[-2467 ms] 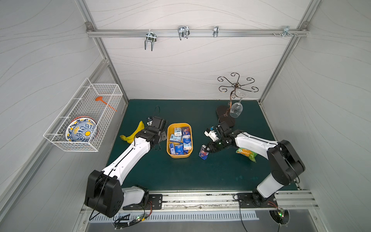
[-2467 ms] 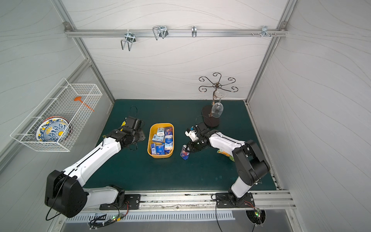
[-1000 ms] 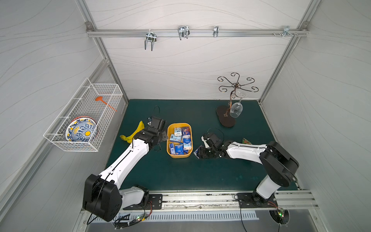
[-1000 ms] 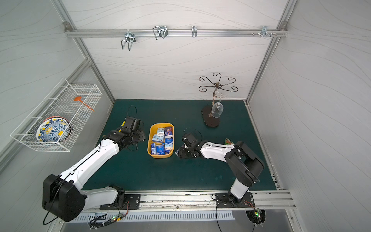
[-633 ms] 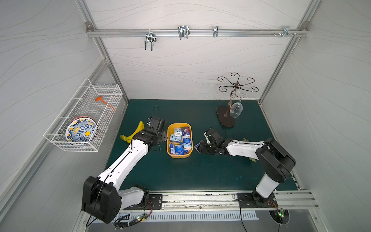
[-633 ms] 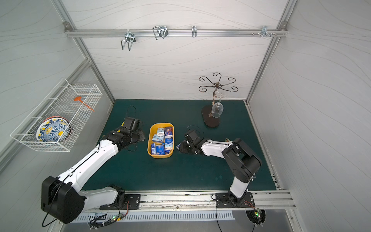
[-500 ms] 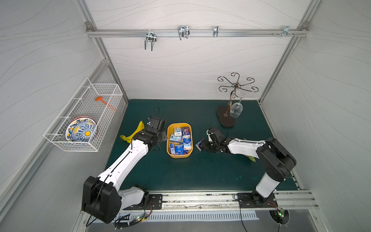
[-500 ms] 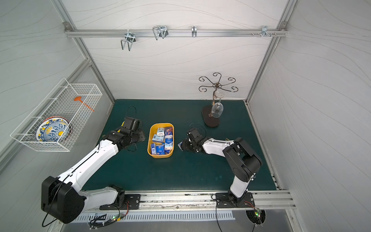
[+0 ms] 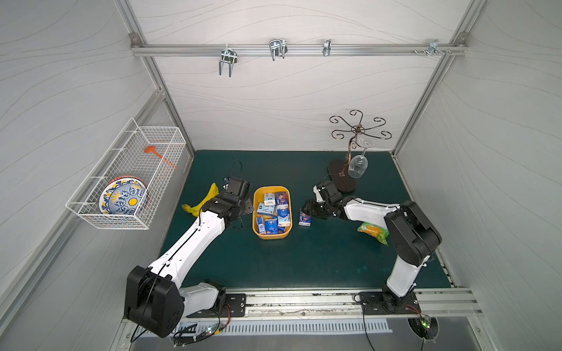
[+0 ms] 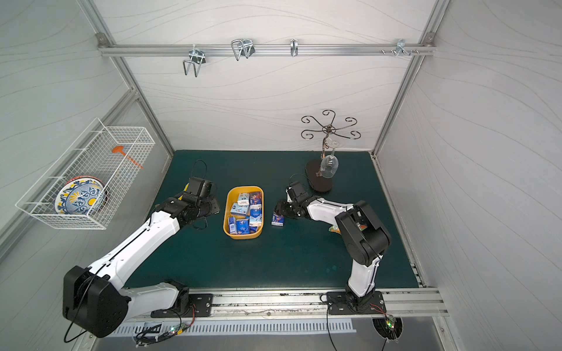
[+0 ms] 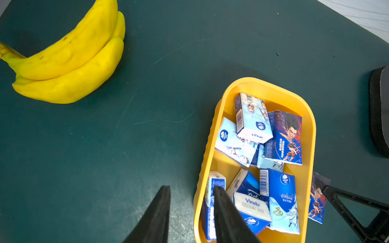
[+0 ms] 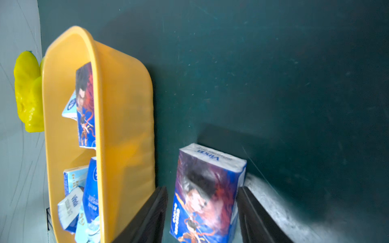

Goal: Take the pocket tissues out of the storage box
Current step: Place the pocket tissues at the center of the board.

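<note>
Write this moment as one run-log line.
left gripper: open and empty above box's left edge; right gripper: open around tissue packet on mat; other packets: in box

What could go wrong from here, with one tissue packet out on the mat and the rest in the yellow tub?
The packet on the mat sits between the right gripper's jaws, close beside the storage box; pulling away may drag or topple it.
The left gripper hovers open and empty at the box's left edge; any shift could tilt the box.
The snack bag beside the right arm could get swept.
</note>
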You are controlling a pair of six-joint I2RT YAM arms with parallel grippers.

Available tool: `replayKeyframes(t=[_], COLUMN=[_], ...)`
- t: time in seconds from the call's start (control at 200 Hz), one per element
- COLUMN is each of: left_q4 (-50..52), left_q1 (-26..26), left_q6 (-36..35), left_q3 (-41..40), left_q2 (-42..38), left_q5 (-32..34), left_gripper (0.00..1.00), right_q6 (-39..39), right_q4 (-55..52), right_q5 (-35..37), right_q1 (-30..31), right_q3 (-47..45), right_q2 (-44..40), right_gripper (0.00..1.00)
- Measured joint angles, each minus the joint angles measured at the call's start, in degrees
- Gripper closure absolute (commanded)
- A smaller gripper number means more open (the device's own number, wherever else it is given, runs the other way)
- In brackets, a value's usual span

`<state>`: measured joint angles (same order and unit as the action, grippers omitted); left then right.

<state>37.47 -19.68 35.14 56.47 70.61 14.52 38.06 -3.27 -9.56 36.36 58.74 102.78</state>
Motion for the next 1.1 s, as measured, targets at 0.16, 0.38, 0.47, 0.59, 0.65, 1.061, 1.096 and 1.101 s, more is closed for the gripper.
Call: replayKeyframes(t=[0.16, 0.38, 0.47, 0.59, 0.65, 1.061, 1.096, 1.101], left_q4=[0.15, 0.17, 0.17, 0.17, 0.17, 0.63, 0.66, 0.68], left_q1=[0.00, -0.04, -0.11, -0.15, -0.15, -0.22, -0.22, -0.22], left_q6=[-0.15, -0.11, -0.07, -0.04, -0.04, -0.24, -0.33, -0.35], left_q3=[-0.02, -0.02, -0.02, -0.02, 0.00, 1.27, 1.31, 1.31], left_q2=[0.00, -0.04, -0.07, -0.07, -0.07, -0.04, -0.04, -0.04], left_q5=[0.09, -0.22, -0.24, -0.24, -0.24, -0.42, -0.39, -0.39], left_gripper=[0.62, 0.62, 0.62, 0.62, 0.62, 0.62, 0.62, 0.62], right_q6=[-0.85, -1.68, -1.49, -1.53, -1.51, -3.45, -3.93, -4.00], right_q4=[-0.79, -0.96, -0.11, 0.31, 0.46, 0.50, 0.11, 0.09], right_q5=[0.98, 2.12, 2.16, 2.25, 2.12, 2.43, 2.64, 2.67], right_q1=[0.66, 2.12, 2.21, 2.03, 1.75, -1.27, -1.31, -1.31], right_q3=[-1.16, -4.13, -4.42, -4.39, -4.22, 3.63, 4.11, 4.15], right_q2=[-0.44, -1.42, -1.42, -1.27, -0.85, 5.38, 5.55, 5.55], right_gripper=[0.44, 0.55, 0.58, 0.60, 0.60, 0.57, 0.57, 0.57])
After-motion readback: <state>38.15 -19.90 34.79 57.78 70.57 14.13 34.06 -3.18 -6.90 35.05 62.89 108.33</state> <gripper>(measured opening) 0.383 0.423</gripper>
